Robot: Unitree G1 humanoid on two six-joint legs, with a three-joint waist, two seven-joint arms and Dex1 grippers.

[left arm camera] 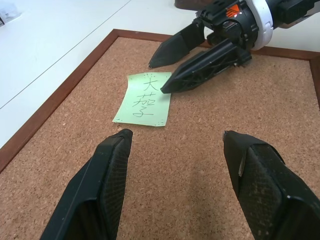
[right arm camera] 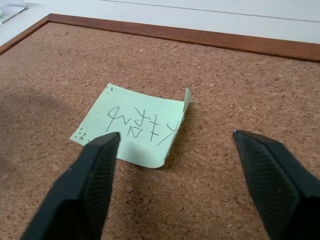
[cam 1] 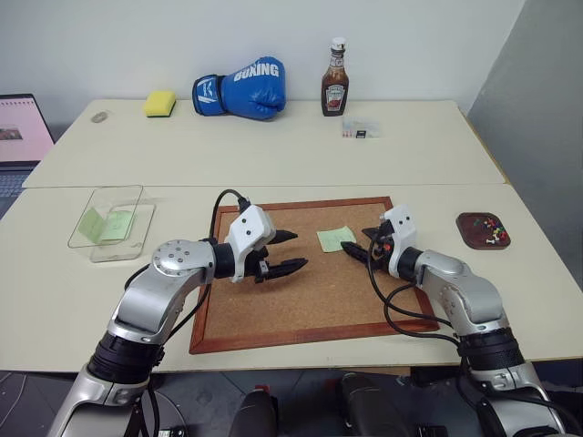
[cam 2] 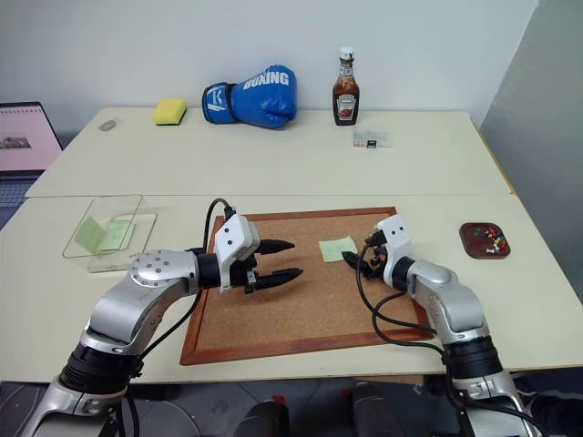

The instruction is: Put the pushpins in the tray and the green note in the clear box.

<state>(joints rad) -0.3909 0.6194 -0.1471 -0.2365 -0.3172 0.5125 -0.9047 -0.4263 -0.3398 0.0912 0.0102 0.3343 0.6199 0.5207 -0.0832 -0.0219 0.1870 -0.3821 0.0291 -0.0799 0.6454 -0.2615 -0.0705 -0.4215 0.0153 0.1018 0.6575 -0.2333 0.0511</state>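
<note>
Head and wrist views of the note-retrieval step. The green note [cam 1: 335, 238] lies flat on the corkboard [cam 1: 301, 300], near the board's upper right in the left eye view, with pinholes at its corners and one edge slightly curled up. The right gripper [right arm camera: 172, 137] is released, its two black fingers spread wide and empty, one fingertip [right arm camera: 107, 142] at the near edge of the note and the other well off the paper on bare cork. The left gripper [cam 1: 290, 252] hovers over the board at centre frame, likewise released and holding nothing. The pushpins [cam 1: 492, 229] sit in the tray [cam 1: 469, 235] at the right of the frame; whether every pin is collected cannot be confirmed at this size. The clear box [cam 1: 137, 232] stands at the left of the frame, apparently with pale green slips already inside. Risks from here, as a judgement: the thin sheet offers little to pinch, so closing fingers may slide over it, crumple it, or push it along the cork; a grip taken only on the curled edge could tear or slip during the long carry across to the box.
</note>
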